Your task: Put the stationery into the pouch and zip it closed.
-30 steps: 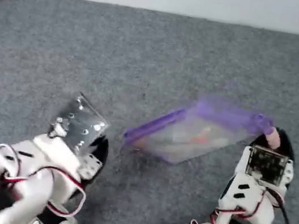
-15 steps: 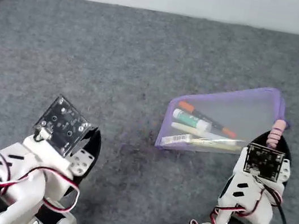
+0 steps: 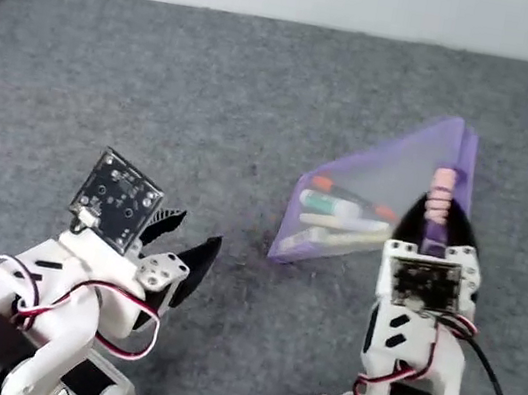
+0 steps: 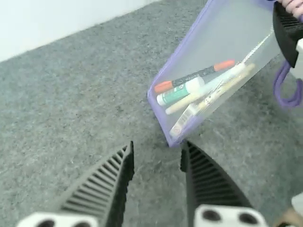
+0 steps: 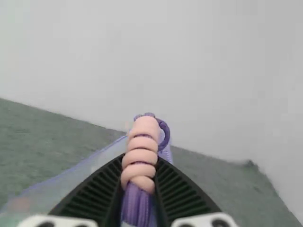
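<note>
The right gripper (image 5: 139, 177) is clamped on the pink coiled pull (image 3: 438, 199) and holds the pouch (image 3: 368, 180) tilted up at centre-right, with the stationery (image 4: 196, 87) inside. The left gripper (image 4: 157, 146), partly open, hovers near the pouch's low left corner. It should pinch that corner firmly, so the zip runs straight.

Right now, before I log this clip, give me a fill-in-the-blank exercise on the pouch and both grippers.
The right gripper is shut on a ____ cord fixed to the pouch.
The left gripper is ____ and holds nothing.
The pens lie ____ the pouch.
Missing words: pink; open; inside.
</note>
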